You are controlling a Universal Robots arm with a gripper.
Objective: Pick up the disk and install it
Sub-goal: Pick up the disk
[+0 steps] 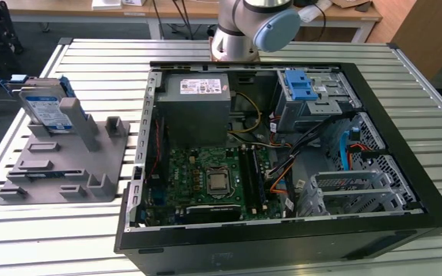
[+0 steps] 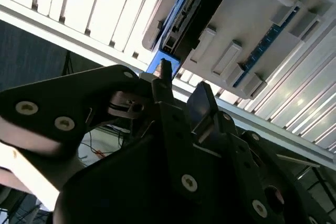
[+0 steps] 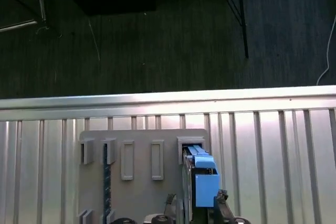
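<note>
The disk (image 1: 43, 109) is a silver drive with a white-and-blue label in a blue carrier. It stands on edge in a slot of the grey holder (image 1: 60, 167) at the exterior view's left. In the first wrist view the disk's top is just below my gripper (image 3: 194, 205), and its blue edge shows between the two dark fingertips (image 3: 220, 203). In the second wrist view the black gripper (image 2: 181, 85) stands open and holds nothing. Beyond it are the disk's connector end (image 2: 184, 19) and the holder (image 2: 247, 40).
An open black computer case (image 1: 282, 236) takes up the middle of the slatted metal table (image 1: 67, 230). Inside it are a grey power-supply box (image 1: 198, 92), a drive cage with a blue latch (image 1: 301, 86) and the motherboard (image 1: 213, 178). The arm's base (image 1: 240, 34) stands behind the case.
</note>
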